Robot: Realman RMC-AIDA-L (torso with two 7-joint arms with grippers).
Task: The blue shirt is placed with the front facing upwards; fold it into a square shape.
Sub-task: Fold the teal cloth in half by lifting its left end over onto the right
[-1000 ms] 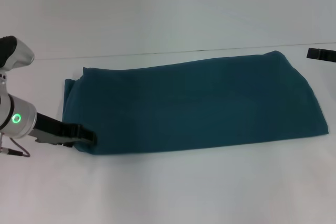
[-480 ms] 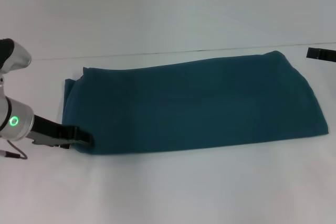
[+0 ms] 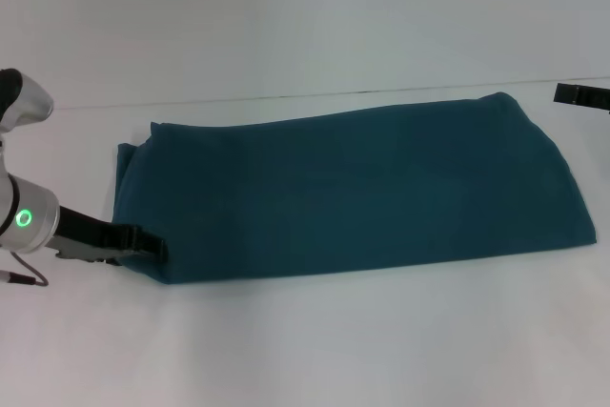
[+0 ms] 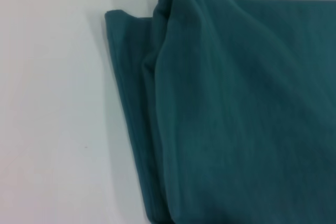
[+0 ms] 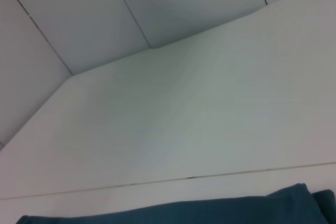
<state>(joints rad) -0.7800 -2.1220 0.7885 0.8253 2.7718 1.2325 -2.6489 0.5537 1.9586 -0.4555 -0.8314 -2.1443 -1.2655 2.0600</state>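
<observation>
The blue shirt [image 3: 353,193] lies on the white table as a long folded band running left to right, with only plain teal cloth showing. My left gripper [image 3: 158,247] is low at the band's near left corner, touching its edge. The left wrist view shows that layered left end of the shirt [image 4: 236,108] from above. My right gripper [image 3: 583,95] shows only as a dark tip at the far right, off the cloth and beyond the shirt's far right corner. A strip of the shirt [image 5: 210,211] appears in the right wrist view.
The white table [image 3: 315,350] stretches bare in front of the shirt and to its left. Its far edge [image 3: 286,97] runs just behind the shirt, with a pale panelled wall [image 5: 131,14] beyond.
My left gripper has slid slightly to the left along the shirt's near left corner. The shirt and the right gripper have stayed put.
</observation>
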